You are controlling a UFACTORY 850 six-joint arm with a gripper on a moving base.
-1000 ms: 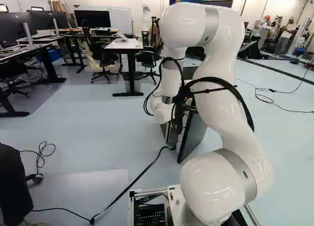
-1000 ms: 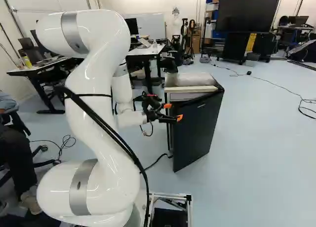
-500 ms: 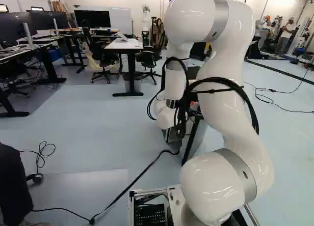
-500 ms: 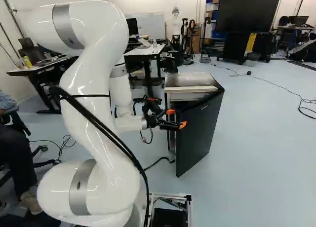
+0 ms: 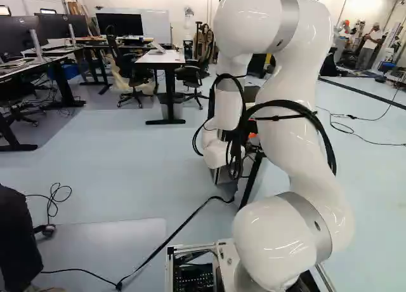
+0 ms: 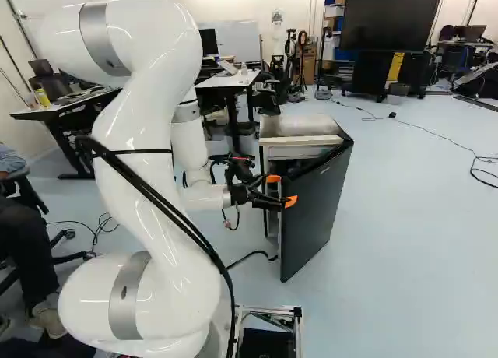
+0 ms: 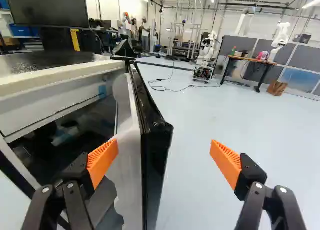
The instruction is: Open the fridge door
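Observation:
In the right base view my gripper (image 6: pixel 282 190) is at the free edge of the black fridge door (image 6: pixel 317 210), which stands partly open from the small fridge (image 6: pixel 299 126). The wrist view shows the gripper (image 7: pixel 164 155) with its fingers wide apart and the door's edge (image 7: pixel 156 140) between them. One orange pad (image 7: pixel 102 160) is on the inner side and seems to rest against the white door liner (image 7: pixel 129 165). The other pad (image 7: pixel 226 162) stands off the outer face, with a gap. Behind the door, the dark interior (image 7: pixel 65 130) shows.
A black cable (image 5: pixel 171 238) runs over the floor from the fridge toward the base. Beyond the fridge stand a white desk (image 6: pixel 227 79) and a large screen on a stand (image 6: pixel 391 19). Another robot (image 7: pixel 206 55) is far off past the door.
The door has swung wider, its free edge coming outward and nearer the base. My arm and gripper have moved along with it. The fridge body and the base have stayed put.

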